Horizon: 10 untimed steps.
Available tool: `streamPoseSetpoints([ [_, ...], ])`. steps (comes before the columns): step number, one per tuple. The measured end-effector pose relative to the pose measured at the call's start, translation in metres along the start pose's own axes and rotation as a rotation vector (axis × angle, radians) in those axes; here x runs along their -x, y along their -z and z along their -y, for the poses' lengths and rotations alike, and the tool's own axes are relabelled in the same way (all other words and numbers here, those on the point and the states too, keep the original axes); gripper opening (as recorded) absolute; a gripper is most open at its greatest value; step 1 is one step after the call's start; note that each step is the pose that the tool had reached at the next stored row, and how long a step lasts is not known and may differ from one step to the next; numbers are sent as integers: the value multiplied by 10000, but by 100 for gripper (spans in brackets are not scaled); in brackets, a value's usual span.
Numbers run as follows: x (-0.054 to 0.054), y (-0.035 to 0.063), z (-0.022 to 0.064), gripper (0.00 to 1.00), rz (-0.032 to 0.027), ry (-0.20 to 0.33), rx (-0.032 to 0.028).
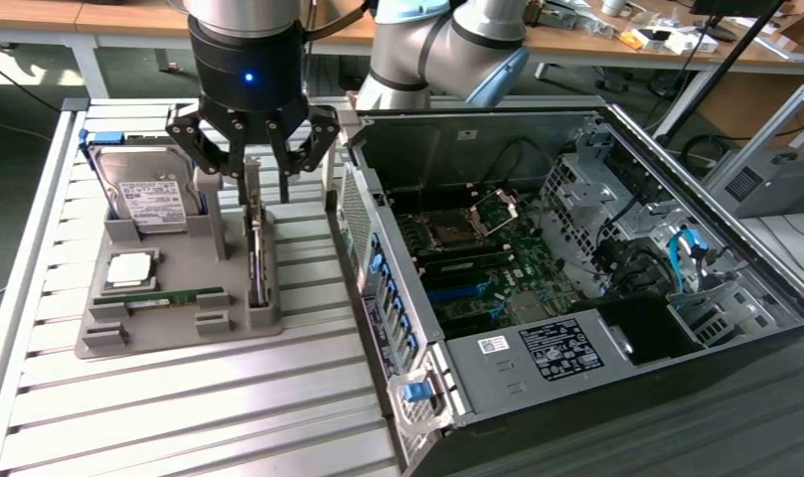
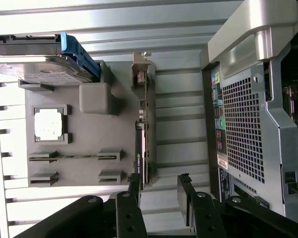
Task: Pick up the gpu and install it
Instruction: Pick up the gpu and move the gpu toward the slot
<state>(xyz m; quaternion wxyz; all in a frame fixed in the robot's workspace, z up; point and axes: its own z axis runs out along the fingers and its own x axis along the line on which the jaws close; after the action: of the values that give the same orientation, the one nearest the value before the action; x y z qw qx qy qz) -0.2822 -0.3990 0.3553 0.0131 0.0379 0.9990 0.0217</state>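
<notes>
The gpu stands on its long edge in a slot of the grey holder tray, with its silver bracket at one end. My gripper hangs open just above the card's other end, one finger on each side of it and nothing gripped. In the wrist view the gpu runs away from my gripper, and its near end sits close to one fingertip. The open computer case lies at the exterior view's right, with its motherboard exposed.
The tray also holds a silver hard drive in a blue-edged caddy, a processor chip and a narrow green memory stick. The case's perforated rear wall stands close beside the tray. All rests on a slatted aluminium table.
</notes>
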Motion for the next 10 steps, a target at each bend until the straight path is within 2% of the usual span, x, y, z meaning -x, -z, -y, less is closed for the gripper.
streamPoseSetpoints([
  [10, -4, -16, 1, 43, 0, 0, 0],
])
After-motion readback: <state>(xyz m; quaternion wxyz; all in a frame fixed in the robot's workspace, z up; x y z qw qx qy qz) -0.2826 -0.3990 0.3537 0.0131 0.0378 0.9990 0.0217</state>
